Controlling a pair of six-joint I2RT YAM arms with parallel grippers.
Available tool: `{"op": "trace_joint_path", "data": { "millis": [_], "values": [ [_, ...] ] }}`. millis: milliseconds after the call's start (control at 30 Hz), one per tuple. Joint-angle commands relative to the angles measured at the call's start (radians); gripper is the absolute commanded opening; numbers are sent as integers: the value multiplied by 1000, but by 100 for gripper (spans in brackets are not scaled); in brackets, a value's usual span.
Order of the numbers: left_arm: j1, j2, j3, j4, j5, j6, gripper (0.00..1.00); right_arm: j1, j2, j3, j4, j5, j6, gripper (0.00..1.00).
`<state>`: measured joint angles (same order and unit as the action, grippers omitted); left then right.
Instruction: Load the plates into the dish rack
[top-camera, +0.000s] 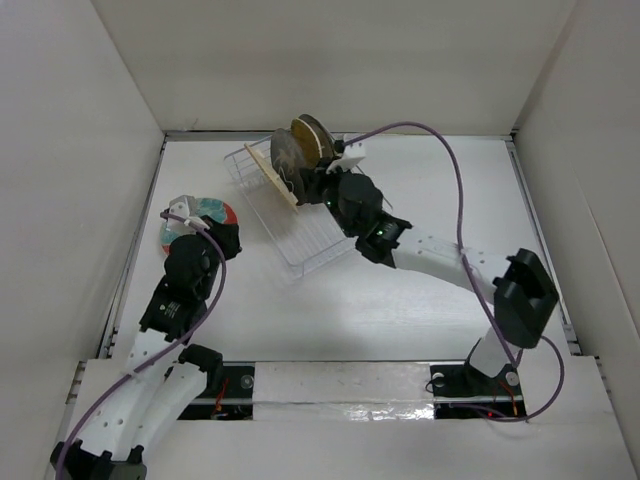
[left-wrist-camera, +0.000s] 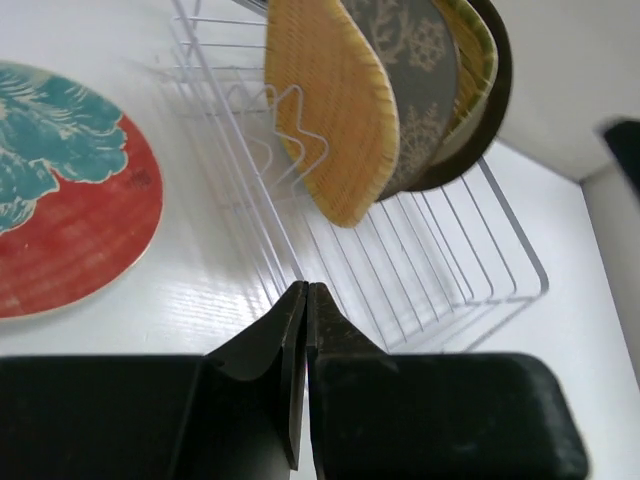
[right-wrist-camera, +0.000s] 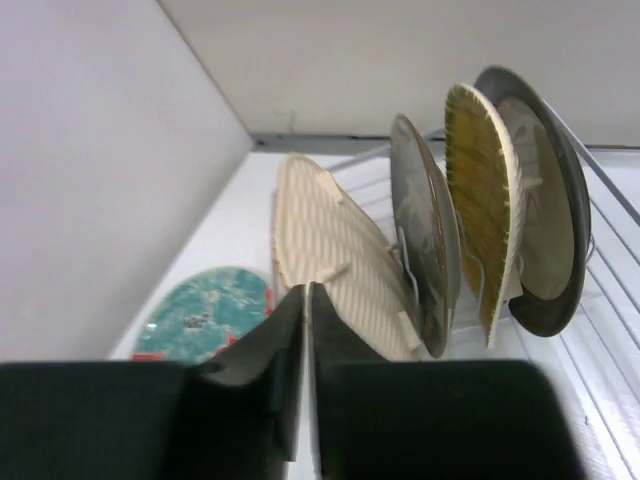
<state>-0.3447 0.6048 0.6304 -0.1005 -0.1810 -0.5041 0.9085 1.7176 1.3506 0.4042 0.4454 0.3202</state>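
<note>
Left gripper (left-wrist-camera: 305, 300) and right gripper (right-wrist-camera: 305, 300) both closed tight, empty; four plates (right-wrist-camera: 420, 230) upright in dish rack (top-camera: 300, 240); red-teal plate (top-camera: 205, 212) flat on table (top-camera: 400, 310) left of rack

Four plates stand on edge in the clear wire dish rack (left-wrist-camera: 450, 265) just ahead of the right pincer (right-wrist-camera: 306, 292), the pale woven fan plate (right-wrist-camera: 330, 260) nearest, then the dark deer plate (right-wrist-camera: 425, 230), the yellow woven plate (right-wrist-camera: 480, 200) and the dark-rimmed cream plate (right-wrist-camera: 545, 210), while the red-teal plate (left-wrist-camera: 60, 200) lies flat ahead-left of the left pincer (left-wrist-camera: 305, 292).
</note>
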Motion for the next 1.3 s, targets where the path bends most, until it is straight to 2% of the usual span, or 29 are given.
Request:
{"op": "trace_joint_path", "data": {
  "millis": [0,67,167,200,300,333,400,433,467,533,567,600,667,833,1067,1267],
  "values": [
    [4,19,-40,79,-138,-163,0,1,-110,-123,34,-114,55,0],
    [4,71,-51,87,-188,-229,0,10,-154,-180,41,-171,97,0],
    [70,156,-32,94,-173,-290,0,20,-229,-267,51,-185,138,0],
    [99,177,-29,100,-157,-304,7,32,-240,-277,41,-191,138,0],
    [289,268,-52,194,-16,-335,25,55,-295,-291,-83,-189,145,0],
    [403,289,-82,214,27,-349,27,65,-350,-313,-90,-183,137,0],
    [507,348,-122,281,141,-402,33,101,-412,-418,-71,-177,117,4],
    [548,360,-145,294,167,-421,36,101,-443,-454,-56,-178,115,8],
    [611,378,-171,294,176,-433,39,110,-493,-488,-38,-203,115,25],
    [642,366,-182,259,175,-426,48,110,-530,-559,-30,-238,115,45],
    [642,336,-190,243,117,-419,54,110,-558,-573,-34,-260,115,58],
    [642,322,-193,207,88,-412,65,110,-570,-594,-34,-269,114,62],
    [657,294,-205,173,23,-396,71,110,-588,-605,-50,-289,108,68],
    [728,331,-259,192,72,-412,67,110,-615,-620,-58,-292,105,69],
    [728,542,-307,383,176,-487,62,110,-584,-624,-34,-346,120,69],
    [728,644,-296,495,209,-507,58,101,-581,-630,-27,-356,131,68]
  ]
}}
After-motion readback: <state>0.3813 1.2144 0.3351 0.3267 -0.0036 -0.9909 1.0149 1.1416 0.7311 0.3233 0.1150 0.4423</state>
